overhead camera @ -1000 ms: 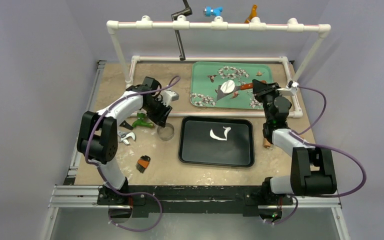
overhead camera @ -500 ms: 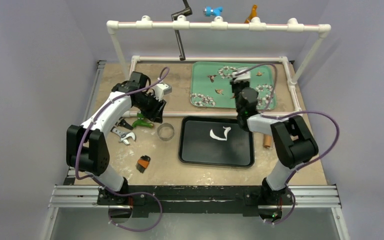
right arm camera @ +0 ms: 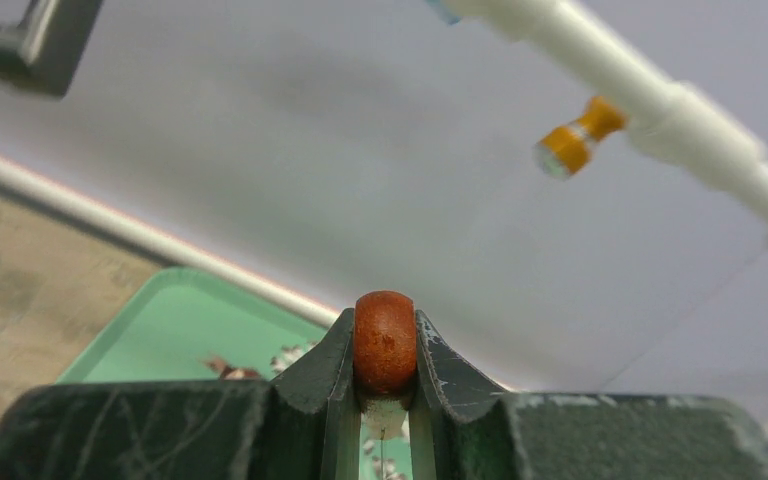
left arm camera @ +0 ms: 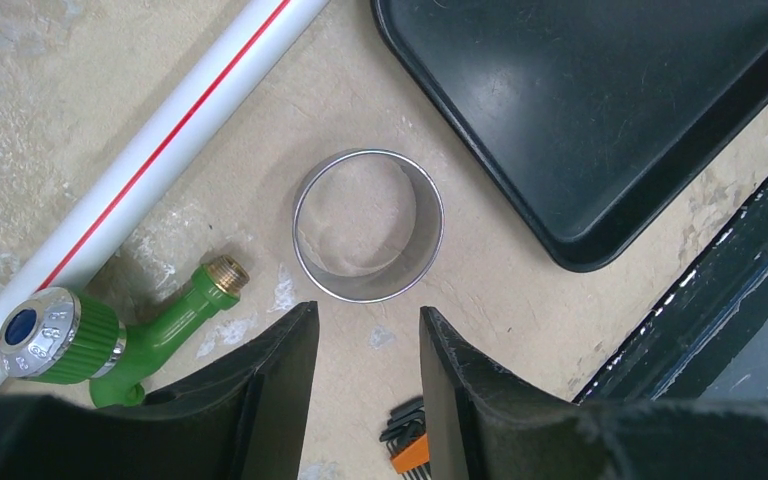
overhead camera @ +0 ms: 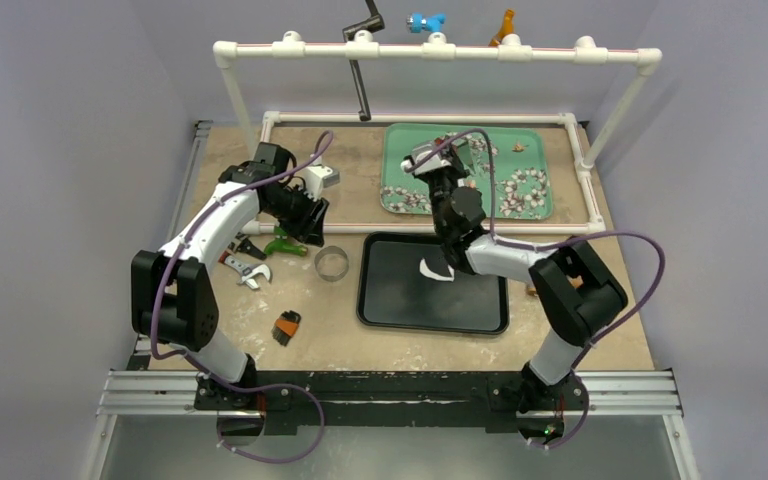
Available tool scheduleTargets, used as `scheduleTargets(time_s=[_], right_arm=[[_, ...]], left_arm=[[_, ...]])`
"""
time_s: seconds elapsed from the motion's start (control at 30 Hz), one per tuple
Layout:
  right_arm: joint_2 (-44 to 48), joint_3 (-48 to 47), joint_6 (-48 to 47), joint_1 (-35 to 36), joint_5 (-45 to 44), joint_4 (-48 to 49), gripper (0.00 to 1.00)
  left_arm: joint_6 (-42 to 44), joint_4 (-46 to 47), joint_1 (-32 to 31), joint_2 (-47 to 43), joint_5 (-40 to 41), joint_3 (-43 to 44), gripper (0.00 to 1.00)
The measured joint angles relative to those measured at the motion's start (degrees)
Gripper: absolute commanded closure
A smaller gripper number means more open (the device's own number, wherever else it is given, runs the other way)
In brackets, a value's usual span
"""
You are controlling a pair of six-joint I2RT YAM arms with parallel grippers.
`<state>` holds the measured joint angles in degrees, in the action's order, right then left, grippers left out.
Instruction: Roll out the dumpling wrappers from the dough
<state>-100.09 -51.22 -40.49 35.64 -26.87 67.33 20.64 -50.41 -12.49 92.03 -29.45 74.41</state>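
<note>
Dumpling wrappers are not discernible, only a scrap (overhead camera: 430, 269) on the black tray (overhead camera: 400, 302); judged soft and tearable, best lifted from beneath; right gripper (right arm camera: 384, 350) is clamped on a wooden handle (right arm camera: 384, 335), left gripper (left arm camera: 368, 340) is held parted, empty.

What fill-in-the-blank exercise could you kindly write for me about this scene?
1. The right gripper holds a brown handle; the left gripper holds ____.
2. The ring stands between the green nozzle and the ____ tray.
3. The flower-printed tray is ____ in colour.
Missing words: nothing; black; green.
</note>
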Motion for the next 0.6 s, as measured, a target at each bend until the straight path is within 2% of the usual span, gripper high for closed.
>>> scheduleTargets(time_s=[0.3, 0.4, 0.6], right_arm=[[8.6, 0.0, -4.5, 2.3, -9.4, 1.7, 1.00], [13.2, 2.0, -1.7, 6.8, -9.3, -5.8, 1.00], [28.3, 8.7, 5.3, 19.9, 0.0, -23.0, 1.00]], left_arm=[[0.0, -0.1, 0.5, 0.0, -0.9, 0.2, 0.57], [0.0, -0.1, 0.5, 0.0, -0.8, 0.2, 0.55], [0.0, -0.1, 1.1, -0.6, -0.8, 0.2, 0.51]])
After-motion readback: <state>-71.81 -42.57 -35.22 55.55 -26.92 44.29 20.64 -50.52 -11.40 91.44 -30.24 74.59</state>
